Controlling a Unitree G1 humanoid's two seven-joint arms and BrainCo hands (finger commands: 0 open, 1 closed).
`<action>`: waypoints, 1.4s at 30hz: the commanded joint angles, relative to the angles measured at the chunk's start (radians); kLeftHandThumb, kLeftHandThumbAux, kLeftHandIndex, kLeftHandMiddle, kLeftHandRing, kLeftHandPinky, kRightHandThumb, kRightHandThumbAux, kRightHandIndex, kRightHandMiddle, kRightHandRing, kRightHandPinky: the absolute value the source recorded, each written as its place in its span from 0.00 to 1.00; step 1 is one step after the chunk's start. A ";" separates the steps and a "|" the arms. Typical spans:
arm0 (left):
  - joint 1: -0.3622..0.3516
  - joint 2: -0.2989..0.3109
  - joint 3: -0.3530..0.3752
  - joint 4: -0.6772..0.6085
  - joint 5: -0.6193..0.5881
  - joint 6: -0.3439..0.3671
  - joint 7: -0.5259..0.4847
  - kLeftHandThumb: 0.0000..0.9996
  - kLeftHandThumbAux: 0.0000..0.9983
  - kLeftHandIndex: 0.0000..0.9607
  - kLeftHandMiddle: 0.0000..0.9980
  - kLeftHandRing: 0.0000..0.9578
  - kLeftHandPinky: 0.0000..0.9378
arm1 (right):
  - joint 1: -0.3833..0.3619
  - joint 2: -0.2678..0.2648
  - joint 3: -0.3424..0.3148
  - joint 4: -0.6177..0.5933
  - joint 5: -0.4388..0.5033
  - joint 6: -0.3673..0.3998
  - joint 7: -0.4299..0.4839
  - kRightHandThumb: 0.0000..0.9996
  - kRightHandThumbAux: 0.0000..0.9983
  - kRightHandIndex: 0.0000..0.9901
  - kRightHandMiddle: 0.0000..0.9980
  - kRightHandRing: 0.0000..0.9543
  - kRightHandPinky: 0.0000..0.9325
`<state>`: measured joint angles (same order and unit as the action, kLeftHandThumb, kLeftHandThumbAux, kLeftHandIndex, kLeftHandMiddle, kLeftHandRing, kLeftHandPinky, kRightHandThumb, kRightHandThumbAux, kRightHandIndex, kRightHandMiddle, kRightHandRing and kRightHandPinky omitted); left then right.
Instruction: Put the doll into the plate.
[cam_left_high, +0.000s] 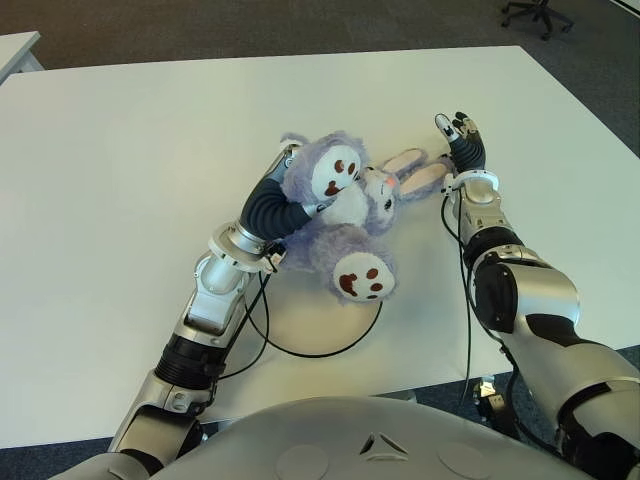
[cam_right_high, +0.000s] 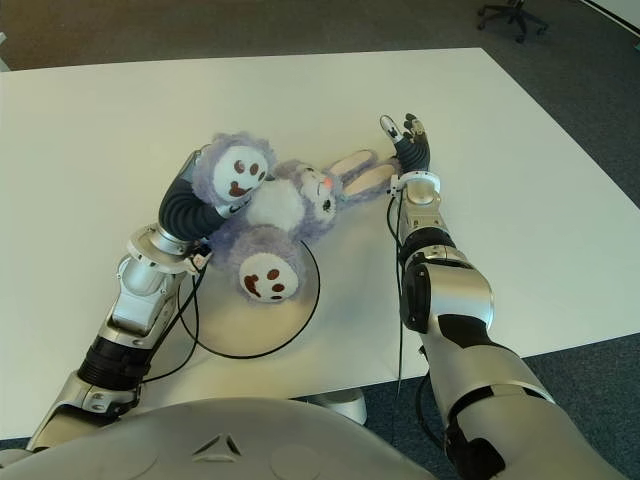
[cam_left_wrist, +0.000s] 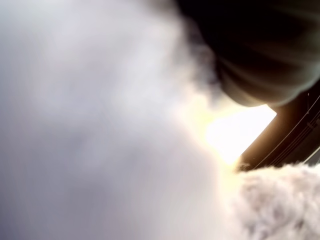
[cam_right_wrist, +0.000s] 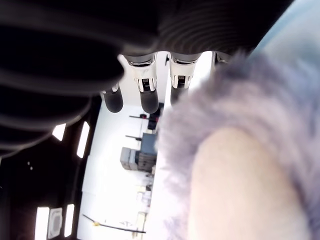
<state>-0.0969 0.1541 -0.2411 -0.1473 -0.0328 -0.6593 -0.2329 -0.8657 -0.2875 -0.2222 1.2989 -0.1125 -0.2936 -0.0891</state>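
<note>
Left eye view, centre of frame: doll (cam_left_high: 345, 215) lies on its back, partly over plate (cam_left_high: 300, 335), partly over bare tabletop (cam_left_high: 120, 180).

Risks from here:
- Doll only half in. Lower foot and rump sit over the plate; head, ears and upper foot stick out past the rim toward frame right and up. If let go now it prob flops or rolls off the rim, since the bulk of the weight looks outboard.
- Left hand (cam_left_high: 290, 170) is closed around the plush at the upper foot, so its fingers could snag fur on pull-out and drag the doll back off the plate.
- Plate is thin, flat, white with a dark rim and has no wall to stop a slide.
- Right hand (cam_left_high: 462, 140) is just beside the ear tips at frame right. A nudge there would swing the head further from the plate.

Hands: left hand is closed around the upper leg. Its wrist view is mostly fur close up and the eye views show the thumb and part of a finger. Right hand's fingers are extended and spread, w/ nothing held. Right wrist view shows straight fingertips (cam_right_wrist: 148, 102) next to lilac fur, touching or not unclear.

Doll's looks: lilac plush rabbit w/ shaggy fur, white belly, white foot pads w/ brown paw marks, long ears w/ pink inner, small pink nose. Soft and floppy, limbs prob sag.
</note>
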 joint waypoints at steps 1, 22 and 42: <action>0.000 -0.029 0.002 0.029 -0.009 -0.029 -0.001 0.75 0.69 0.46 0.81 0.86 0.89 | 0.074 0.023 0.002 0.052 0.006 0.074 0.005 0.00 0.44 0.00 0.00 0.00 0.00; -0.024 -0.010 0.006 0.063 -0.116 -0.043 -0.068 0.69 0.70 0.44 0.53 0.50 0.46 | 0.071 0.020 0.009 0.053 0.001 0.077 0.000 0.00 0.44 0.00 0.00 0.00 0.00; -0.037 -0.011 0.022 0.068 -0.249 -0.008 -0.209 0.68 0.70 0.44 0.39 0.36 0.30 | 0.069 0.020 0.010 0.053 0.002 0.085 -0.008 0.00 0.47 0.00 0.00 0.00 0.00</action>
<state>-0.1329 0.1490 -0.2219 -0.0808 -0.2556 -0.6771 -0.4211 -0.8661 -0.2881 -0.2161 1.3011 -0.1134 -0.2922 -0.0982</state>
